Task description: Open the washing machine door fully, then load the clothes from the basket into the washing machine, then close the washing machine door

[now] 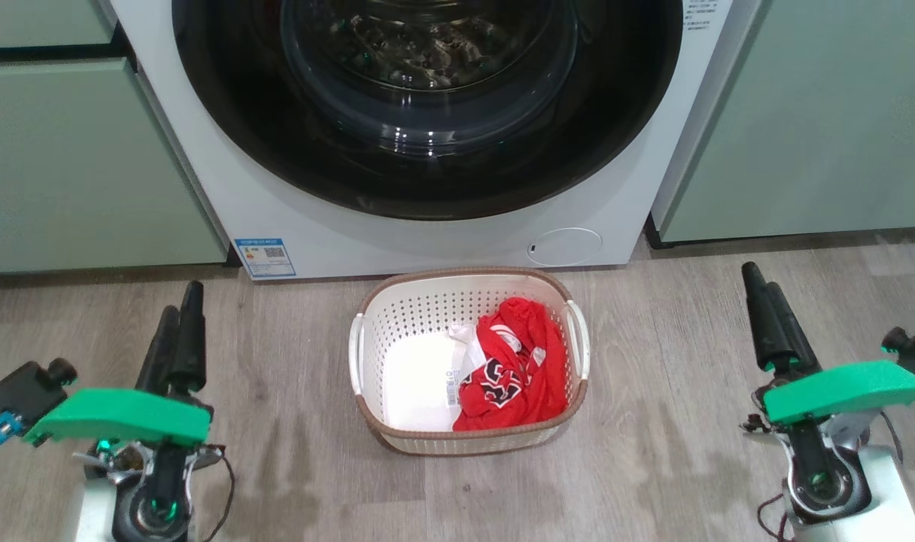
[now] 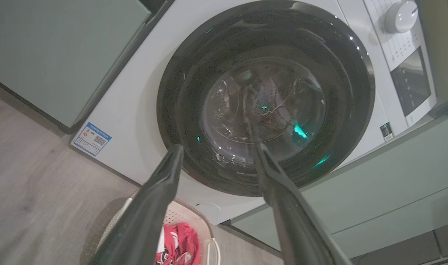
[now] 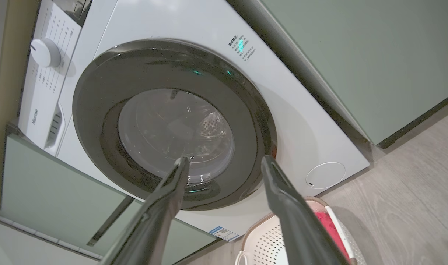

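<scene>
The washing machine (image 1: 202, 150) stands between pale green cabinets (image 1: 66, 165), its front facing the robot. The washing machine door (image 1: 427, 188) is shut flat against that front, with the glass bowl at its centre showing the steel drum behind it. A small round flap (image 1: 564, 246) sits low on the right and a blue label (image 1: 264, 257) low on the left.

The basket (image 1: 427, 316) rests on the wood-look floor (image 1: 691, 391) just in front of the washer, under the door. Its long axis runs left to right, parallel to the machine's front, with one handle at each short end. The clothes (image 1: 518, 369) lie bunched in the right half of the basket (the white base with its sticker shows bare on the left).

The left end effector (image 1: 182, 301) and the right end effector (image 1: 762, 280) hover over the floor on either side of the basket, well apart from it. Both point toward the washer. In the wrist views each pair of fingers is spread wide with nothing between them.
</scene>
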Motion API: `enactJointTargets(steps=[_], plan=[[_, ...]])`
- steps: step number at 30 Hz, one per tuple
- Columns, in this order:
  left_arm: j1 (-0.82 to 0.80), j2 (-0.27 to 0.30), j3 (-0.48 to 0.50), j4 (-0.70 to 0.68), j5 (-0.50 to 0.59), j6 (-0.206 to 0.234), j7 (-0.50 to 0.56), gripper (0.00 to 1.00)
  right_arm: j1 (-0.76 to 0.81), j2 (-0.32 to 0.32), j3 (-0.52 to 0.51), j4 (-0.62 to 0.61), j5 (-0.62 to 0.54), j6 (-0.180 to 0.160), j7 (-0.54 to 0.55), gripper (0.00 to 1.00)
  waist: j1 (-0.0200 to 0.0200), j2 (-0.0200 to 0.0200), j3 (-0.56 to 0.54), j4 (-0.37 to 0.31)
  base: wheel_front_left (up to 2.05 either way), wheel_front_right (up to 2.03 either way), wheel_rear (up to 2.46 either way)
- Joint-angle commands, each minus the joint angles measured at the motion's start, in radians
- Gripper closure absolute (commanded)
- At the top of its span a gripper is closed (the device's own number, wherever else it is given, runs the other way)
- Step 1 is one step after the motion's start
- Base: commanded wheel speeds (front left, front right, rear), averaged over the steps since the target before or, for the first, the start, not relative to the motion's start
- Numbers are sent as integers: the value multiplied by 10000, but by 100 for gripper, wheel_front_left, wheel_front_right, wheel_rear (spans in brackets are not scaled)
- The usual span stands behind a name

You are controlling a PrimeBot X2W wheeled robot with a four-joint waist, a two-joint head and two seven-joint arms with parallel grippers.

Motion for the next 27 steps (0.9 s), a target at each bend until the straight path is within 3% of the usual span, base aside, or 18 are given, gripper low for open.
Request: enactJointTargets(steps=[1,27], plan=[[-599,222,141,-403,96,-17,-83,0,-593,-150,124,-409,-89,1,-100,0,0,0,-2,0,0,0,0],[-505,550,-481,-368,3888,822,-874,0,-207,277,447,-751,-4155,1,-324,0,0,0,235,-169,0,0,0]])
